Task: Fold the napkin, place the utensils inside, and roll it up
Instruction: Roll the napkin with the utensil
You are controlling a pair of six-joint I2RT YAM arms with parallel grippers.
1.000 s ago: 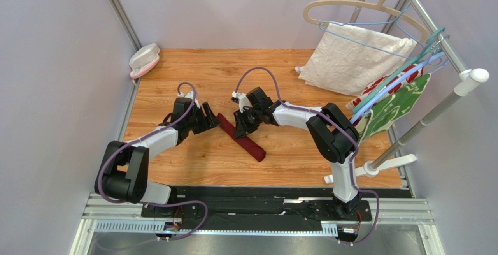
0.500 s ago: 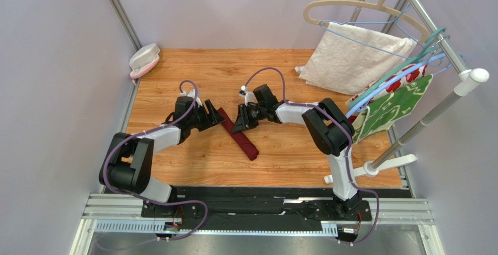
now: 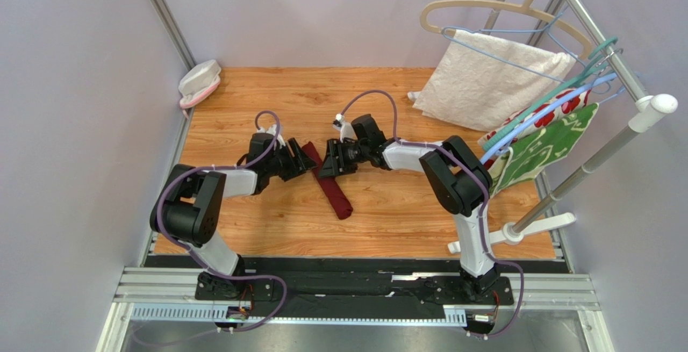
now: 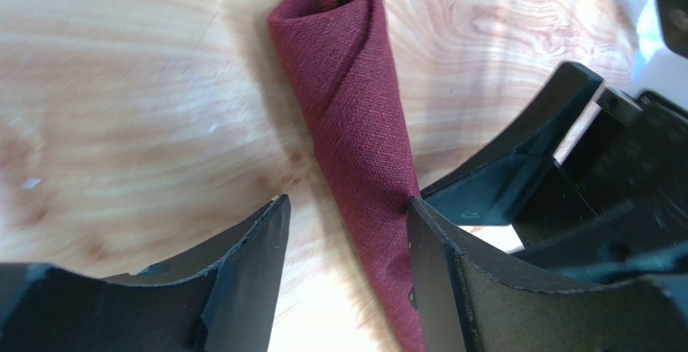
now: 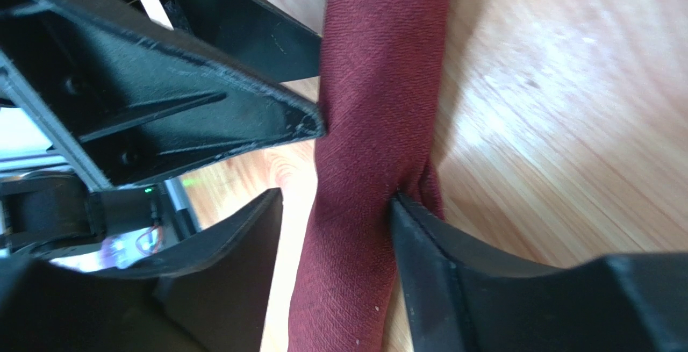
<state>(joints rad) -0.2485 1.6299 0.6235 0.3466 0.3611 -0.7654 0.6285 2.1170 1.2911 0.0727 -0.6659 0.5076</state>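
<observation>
Wood-grain tabletop [image 3: 242, 94] carries the napkin [image 3: 336, 197], a tight maroon roll lying slantwise at centre between the two arms. Left jaws stand apart astride its far end, one finger [image 4: 436, 271] touching the cloth. Right jaws are apart too, straddling the middle with one finger [image 5: 452, 287] against it. No utensils show; I judge them wrapped inside. The roll looks finished, so the job is a clean lift: close both jaws, raise it straight up, and avoid dragging the loose edge, which could unwind it. No brand, label or writing can be read anywhere.
</observation>
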